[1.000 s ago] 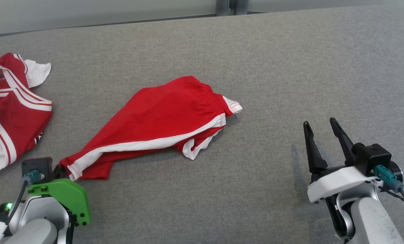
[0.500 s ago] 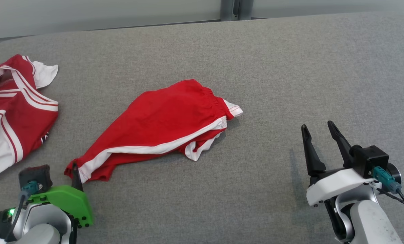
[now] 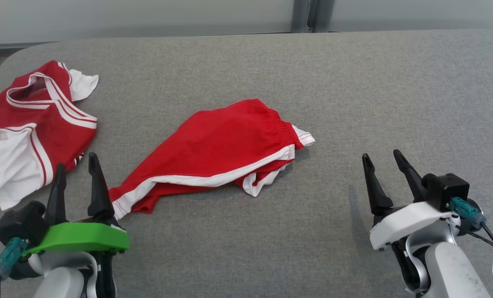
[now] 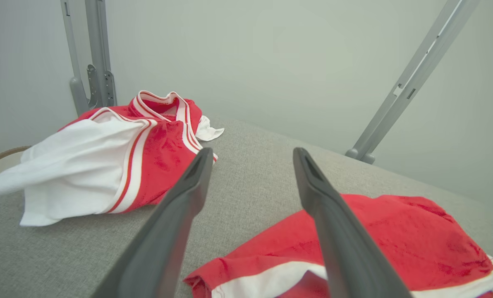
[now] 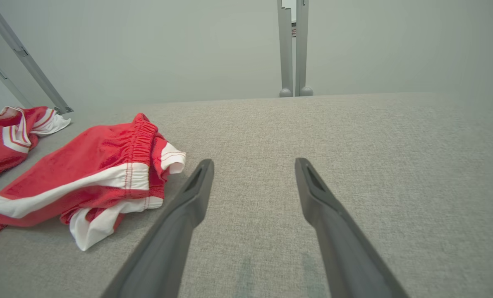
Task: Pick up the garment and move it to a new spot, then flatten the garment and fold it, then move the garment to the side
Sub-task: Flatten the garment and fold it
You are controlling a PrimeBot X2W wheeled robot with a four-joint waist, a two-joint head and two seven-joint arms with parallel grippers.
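The table [image 3: 354, 82] is covered in grey woven cloth, with a rounded corner far ahead and to the left of the left gripper [image 3: 76, 162]. Two garments lie directly on it. The red shorts [image 3: 226, 145], with a white side stripe and white hems, lie rumpled and partly folded over themselves. One leg hem sits just beside the left gripper on its right. The gathered waistband end lies ahead and to the left of the right gripper [image 3: 381, 155], well apart from it. A red and white jersey [image 3: 31, 128] lies crumpled ahead and to the left of the left gripper, apart from the shorts. The grey cloth runs on ahead of the right gripper.
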